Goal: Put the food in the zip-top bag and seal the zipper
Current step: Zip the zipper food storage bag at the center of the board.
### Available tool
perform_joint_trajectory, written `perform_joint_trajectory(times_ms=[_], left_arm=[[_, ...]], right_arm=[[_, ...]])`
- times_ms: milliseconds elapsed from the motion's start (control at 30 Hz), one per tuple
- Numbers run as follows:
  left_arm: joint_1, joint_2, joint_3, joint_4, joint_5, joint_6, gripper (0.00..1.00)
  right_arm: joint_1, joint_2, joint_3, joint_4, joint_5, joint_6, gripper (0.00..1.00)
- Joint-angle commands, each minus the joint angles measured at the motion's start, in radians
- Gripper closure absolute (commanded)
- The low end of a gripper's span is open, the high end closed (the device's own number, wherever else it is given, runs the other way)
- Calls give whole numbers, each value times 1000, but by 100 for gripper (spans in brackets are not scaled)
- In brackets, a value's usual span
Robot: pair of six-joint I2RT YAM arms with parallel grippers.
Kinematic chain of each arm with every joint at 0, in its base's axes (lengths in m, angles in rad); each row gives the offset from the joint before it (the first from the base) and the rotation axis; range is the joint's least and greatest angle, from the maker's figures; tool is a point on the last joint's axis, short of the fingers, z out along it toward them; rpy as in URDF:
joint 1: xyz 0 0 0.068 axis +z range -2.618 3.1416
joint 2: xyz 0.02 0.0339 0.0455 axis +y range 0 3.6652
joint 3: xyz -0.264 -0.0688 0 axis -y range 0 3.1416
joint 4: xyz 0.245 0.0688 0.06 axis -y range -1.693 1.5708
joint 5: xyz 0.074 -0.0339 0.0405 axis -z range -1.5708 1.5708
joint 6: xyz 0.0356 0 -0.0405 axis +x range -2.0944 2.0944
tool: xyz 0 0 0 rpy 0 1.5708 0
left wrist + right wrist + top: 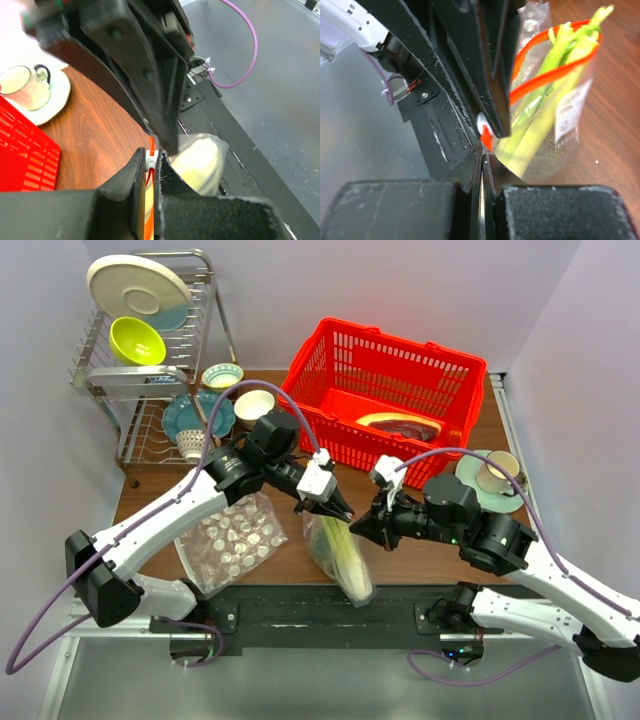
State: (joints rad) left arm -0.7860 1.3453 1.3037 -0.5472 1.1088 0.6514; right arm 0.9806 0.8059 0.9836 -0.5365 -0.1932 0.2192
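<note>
Two grippers meet nose to nose over the zip-top bag [325,545], which hangs well above the wooden table [410,558] at its near edge, between the arms, with its mouth turned toward the red basket [385,390]. The left gripper [336,506] comes in from the left at the mouth, and its jaws are pinched together on the zipper [555,75] — in its wrist view the orange-red strip runs up between the two pads, with a small white piece at the tips. The right gripper [363,528] reaches in from the right with its jaws fully pressed together. A thin sliver of the bag's edge shows between them, and an orange end of the strip sits just beyond the tips.

Past the two grips the zipper stands apart in a loop, so the mouth is unsealed. The bright green stalks [540,100] lie lengthwise inside the bag, their tips up at the mouth. The red-brown slab [398,424] lies in the basket, well apart from the bag.

A clear bag printed with white dots [232,538] lies flat on the table just left of the zip-top bag, under the left arm. A cup on a saucer [497,470] stands right of the basket — and a dish rack [150,350] with plates and bowls fills the far left corner.
</note>
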Motion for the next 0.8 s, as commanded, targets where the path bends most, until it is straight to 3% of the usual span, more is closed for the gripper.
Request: perform_joint_trajectory(times_ms=[0,400,767], left_arm=[[-1,-15,25,-71,-72,37,100],[-1,-31,62,-37,-234,-124,100],[-1,-67,8,-57,-325,-222,100]], right_arm=[[0,-73,38,29,66,-9,100],[0,-208,3,-33,192,-14,100],[0,-335,-13,-62,586,38,100]])
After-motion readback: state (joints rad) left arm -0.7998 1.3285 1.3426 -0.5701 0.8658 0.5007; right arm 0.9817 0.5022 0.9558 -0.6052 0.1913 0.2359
